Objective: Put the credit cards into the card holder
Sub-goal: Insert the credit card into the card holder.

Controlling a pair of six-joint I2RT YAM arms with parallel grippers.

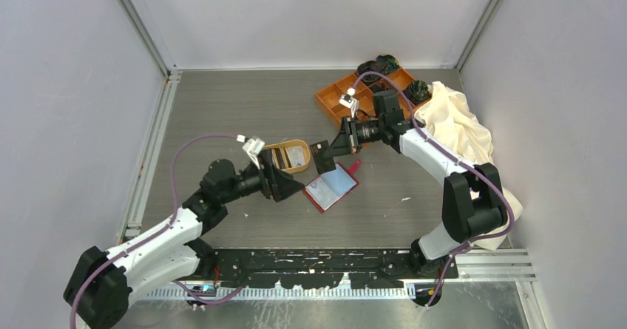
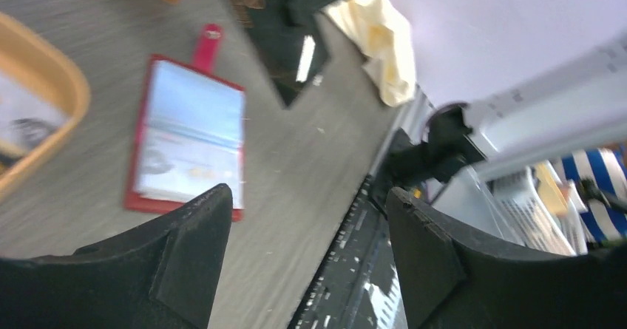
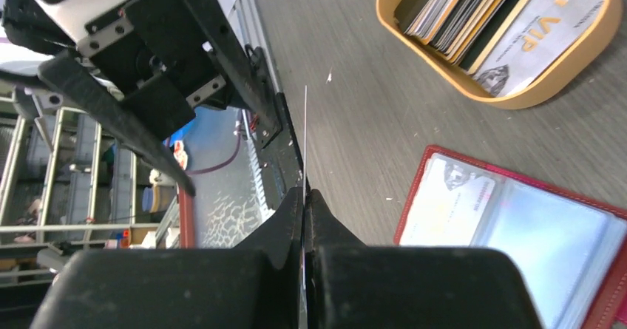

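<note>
Top external shows the holder (image 1: 331, 188) lying open and flat on the table (image 1: 222, 107), just beside the right gripper (image 1: 319, 151) at its 5 o'clock and apart from its fingers. The right wrist view shows that gripper clenched on a single card (image 3: 304, 122). The card is seen edge-on as a thin pale line standing out past the pinched fingertips, so I cannot tell its colour.

From the left gripper (image 1: 290, 188) the holder is near, at 3 o'clock. The left wrist view shows this gripper's fingers (image 2: 200, 233) spread wide with nothing between them.

The holder has a red border and a red snap tab (image 1: 355, 166) at its far end, at 1 o'clock. Its inside is rows of clear, bluish pockets. One pale card sits in a pocket (image 3: 451, 203) on the side nearer the dish.

More cards (image 3: 458, 7) stand packed on edge in the tan dish (image 1: 292, 168), at 9 o'clock from the right gripper. A grey card marked VIP (image 3: 540, 33) leans against them.
</note>
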